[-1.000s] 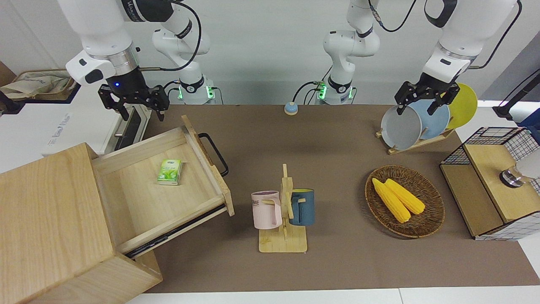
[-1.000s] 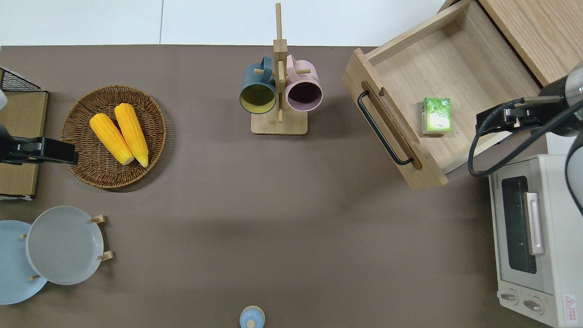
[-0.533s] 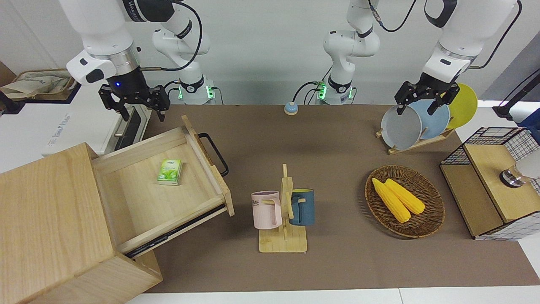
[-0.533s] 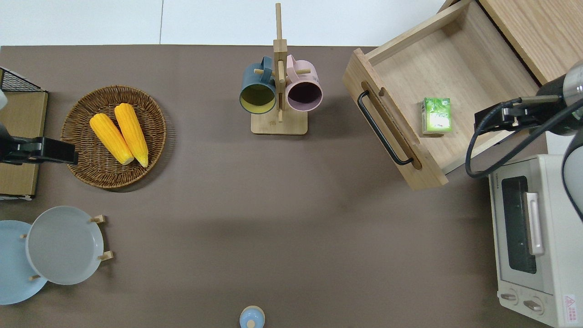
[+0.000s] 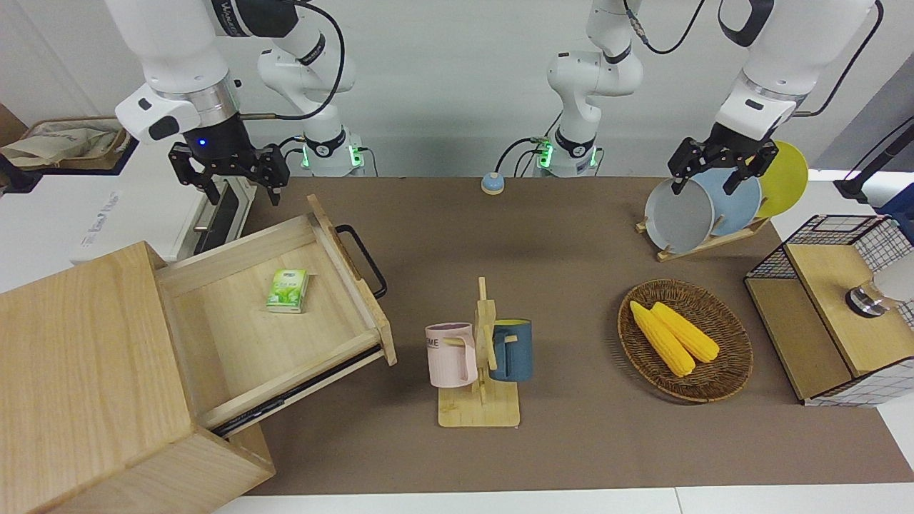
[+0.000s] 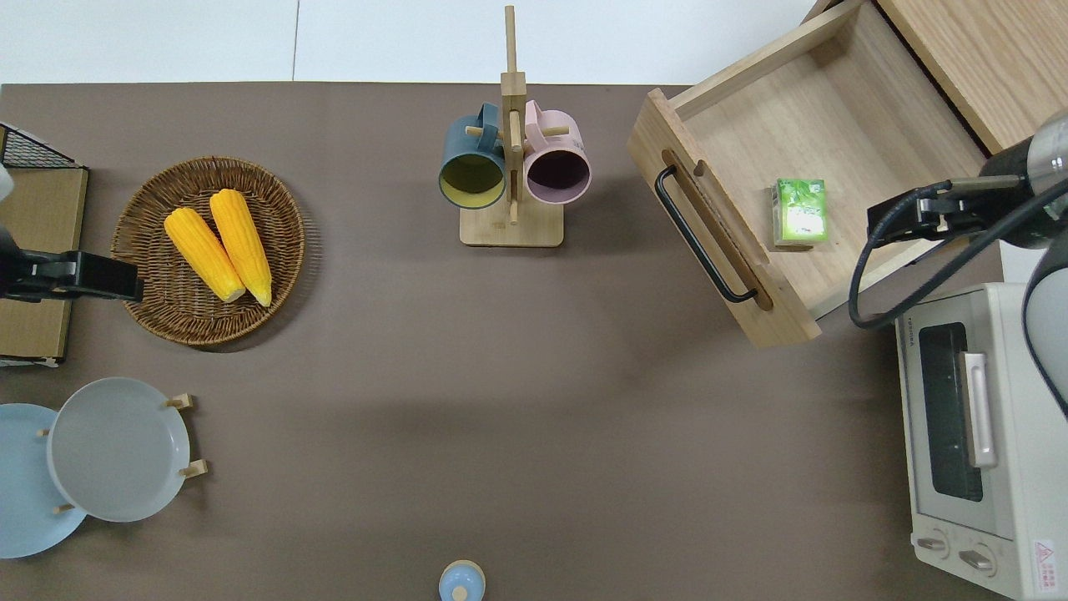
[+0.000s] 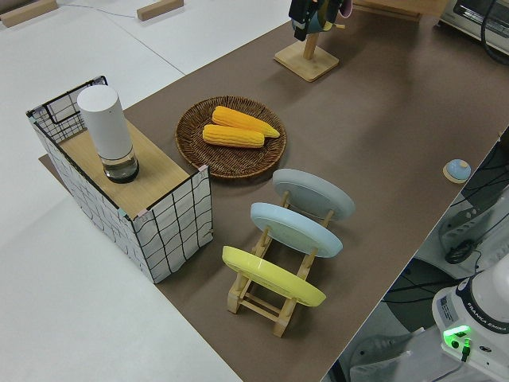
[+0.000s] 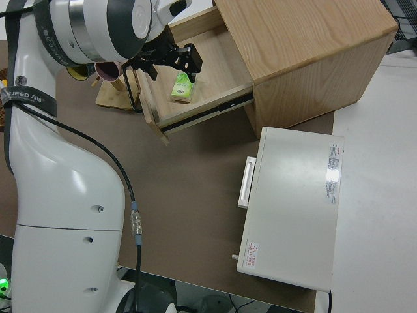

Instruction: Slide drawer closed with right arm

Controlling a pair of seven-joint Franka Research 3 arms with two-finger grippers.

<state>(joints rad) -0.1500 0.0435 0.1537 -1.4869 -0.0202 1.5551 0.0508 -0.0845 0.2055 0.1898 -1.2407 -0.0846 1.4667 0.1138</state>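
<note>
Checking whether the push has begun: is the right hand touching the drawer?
Apart. The front view shows the right hand open in the air, clear of the drawer.

Few markings can be read. The pink mug (image 5: 451, 355), hung on the wooden mug stand (image 5: 482, 371) beside the dark blue mug (image 5: 512, 350), shows the letters "ME" near its rim, the end of a longer word. The toaster oven (image 6: 976, 434), nearer to the robots than the drawer (image 6: 801, 175), carries a small brand word above its door that looks like "TOSHIBA", and a red triangular warning sticker (image 6: 1043, 554) by its knobs. Print on the green packet (image 6: 800, 211) in that drawer is too small to read.
</note>
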